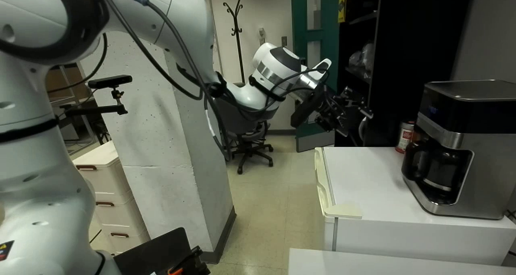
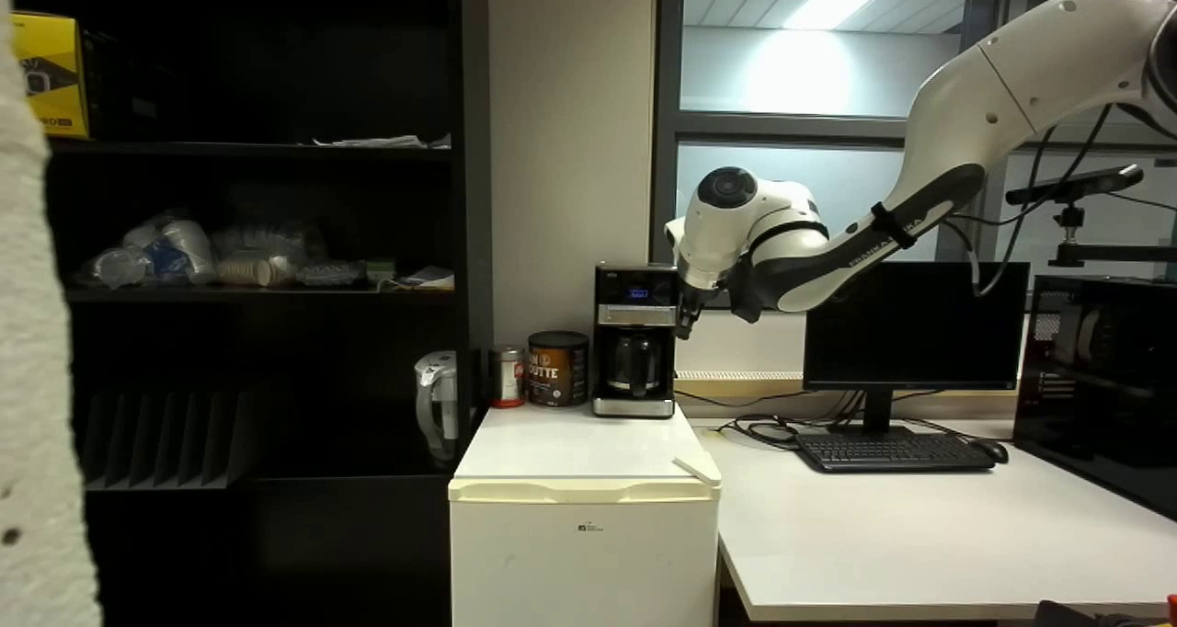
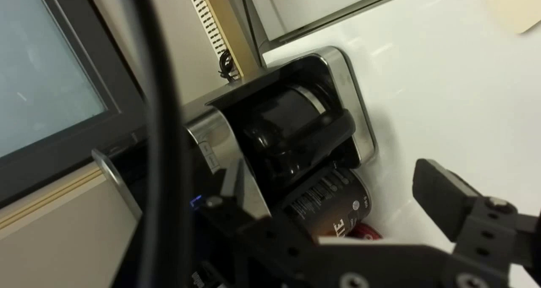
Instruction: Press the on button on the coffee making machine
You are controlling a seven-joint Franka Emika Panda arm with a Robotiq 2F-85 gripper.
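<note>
The coffee making machine is a boxy black and silver drip coffee maker on a white fridge top; it also shows in an exterior view and in the wrist view. A glass carafe sits in its recess. A blue display is lit on its upper front. Two small marked rectangles show on the silvery band in the wrist view. My gripper is open and empty, fingers wide apart. In an exterior view the gripper is in the air in front of the machine, apart from it.
A dark brown canister and a red-silver can stand beside the machine. Below is the white fridge. A black shelf and a desk with a monitor flank it. A dark cable crosses the wrist view.
</note>
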